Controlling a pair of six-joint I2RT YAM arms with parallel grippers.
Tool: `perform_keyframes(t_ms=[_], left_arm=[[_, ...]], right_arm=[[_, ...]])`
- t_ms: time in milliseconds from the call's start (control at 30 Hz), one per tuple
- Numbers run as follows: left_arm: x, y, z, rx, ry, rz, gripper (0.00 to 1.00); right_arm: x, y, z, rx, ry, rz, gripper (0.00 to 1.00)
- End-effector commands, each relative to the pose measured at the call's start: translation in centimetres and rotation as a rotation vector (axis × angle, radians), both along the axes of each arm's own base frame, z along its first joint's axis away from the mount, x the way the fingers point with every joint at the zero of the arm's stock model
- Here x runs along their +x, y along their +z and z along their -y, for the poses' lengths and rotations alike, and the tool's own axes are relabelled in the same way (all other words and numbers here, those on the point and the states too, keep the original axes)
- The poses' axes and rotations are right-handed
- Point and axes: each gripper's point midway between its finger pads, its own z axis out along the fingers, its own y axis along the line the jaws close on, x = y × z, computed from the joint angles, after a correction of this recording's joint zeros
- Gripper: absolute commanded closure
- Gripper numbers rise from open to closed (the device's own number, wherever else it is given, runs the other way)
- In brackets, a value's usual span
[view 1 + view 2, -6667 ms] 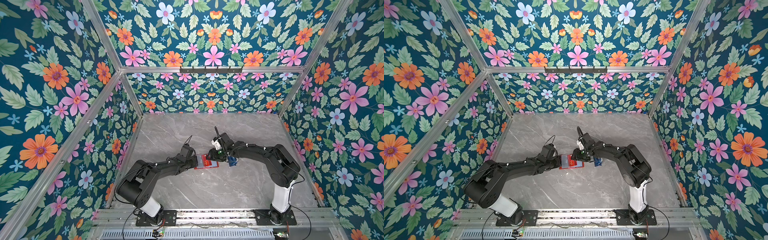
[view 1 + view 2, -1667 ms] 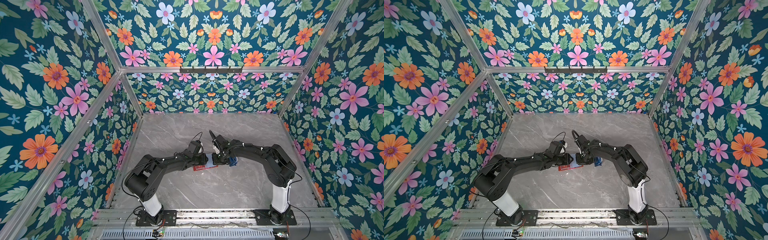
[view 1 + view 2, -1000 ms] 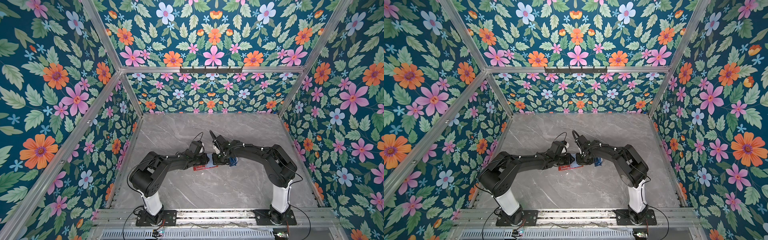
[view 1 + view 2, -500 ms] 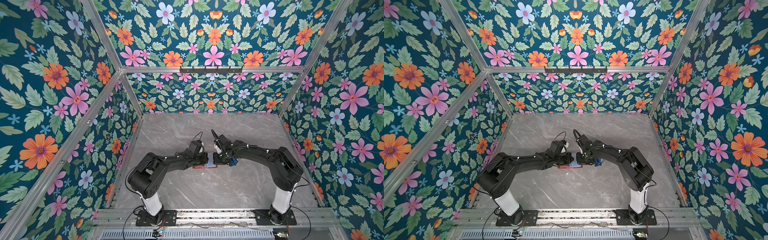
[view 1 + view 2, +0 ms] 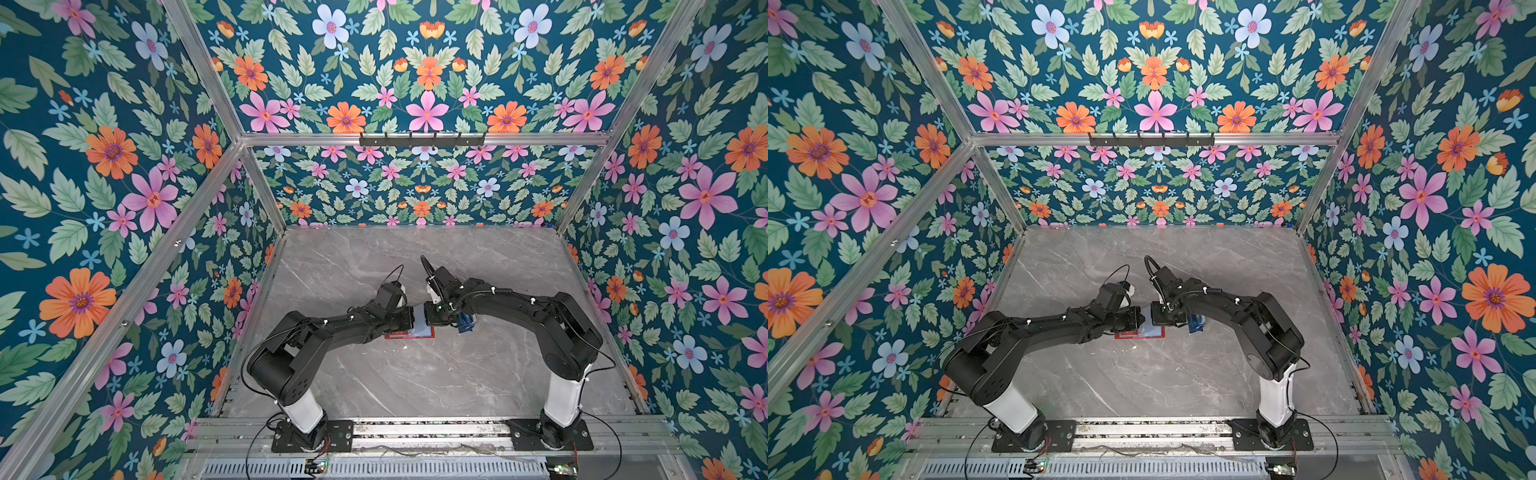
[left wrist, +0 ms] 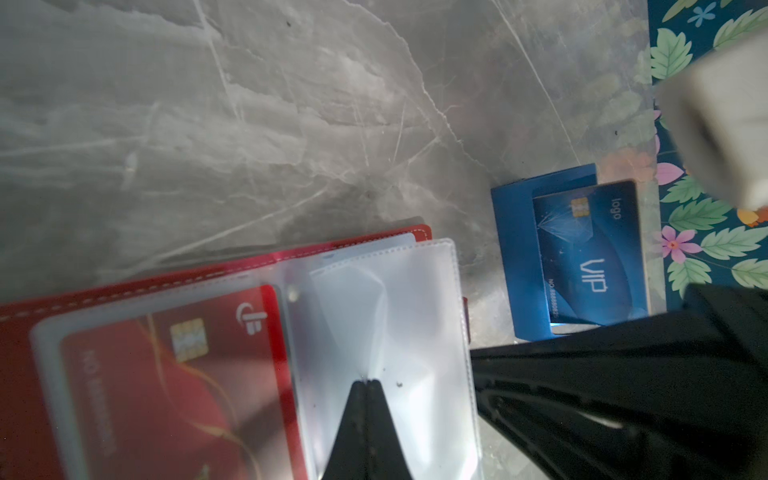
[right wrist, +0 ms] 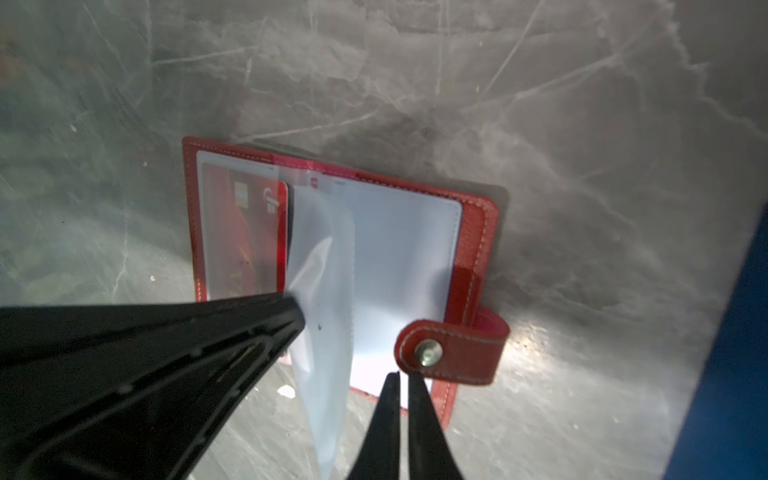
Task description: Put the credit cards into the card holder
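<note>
Pinching a clear sleeve [image 7: 328, 257] of the open wallet [image 7: 473, 249] with the left claw [image 6: 365, 384].

Lifting that sleeve up off the pages below, with both tips pressed tight together on it. Lying flat and open on the grey table [image 7: 540, 83], in the middle between the two arms in both top views: the wallet. Tucked inside a sleeve on one side of it: the red card [image 6: 166, 374]. Sitting in the small blue tray [image 6: 515, 257] near the wallet, not touching it: the blue card [image 6: 590, 257]. Hanging low over the wallet's edge, right next to the snap tab [image 7: 453, 353]: the right claw [image 7: 401, 376], tips almost together with just a thin gap. Cannot tell if pinching anything there.
</note>
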Motion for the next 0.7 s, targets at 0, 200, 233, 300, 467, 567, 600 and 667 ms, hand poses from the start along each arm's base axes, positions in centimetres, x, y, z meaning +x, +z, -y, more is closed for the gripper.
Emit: perform_keyframes(t_ms=[0, 200, 233, 300, 467, 567, 600, 667], left_arm=[[0.0, 0.2, 0.0, -0.002, -0.003, 0.006, 1.00], [0.0, 1.1, -0.6, 0.007, 0.018, 0.052, 0.85], [0.0, 1.4, -0.9, 0.013, 0.028, 0.065, 0.78], [0.1, 1.9, -1.7, 0.033, 0.055, 0.089, 0.73], [0.3, 3.5, -4.5, 0.123, 0.146, 0.153, 0.72], [0.1, 4.5, -5.6, 0.149, 0.174, 0.188, 0.72], [0.0, 4.7, -5.9, 0.153, 0.177, 0.197, 0.73], [-0.2, 5.1, -6.3, 0.156, 0.181, 0.210, 0.74]], right_arm=[[-0.1, -0.2, -0.8, 0.021, 0.005, -0.029, 0.87], [0.2, 0.0, -2.4, 0.092, 0.032, -0.038, 0.74], [0.2, 0.0, -2.7, 0.102, 0.034, -0.039, 0.73], [0.2, 0.2, -3.3, 0.135, 0.047, -0.041, 0.71], [0.1, 0.3, -4.6, 0.194, 0.076, -0.051, 0.66], [0.0, 0.2, -5.3, 0.219, 0.092, -0.062, 0.66], [0.0, 0.2, -5.5, 0.228, 0.095, -0.068, 0.67], [-0.1, 0.1, -6.0, 0.248, 0.101, -0.076, 0.69]])
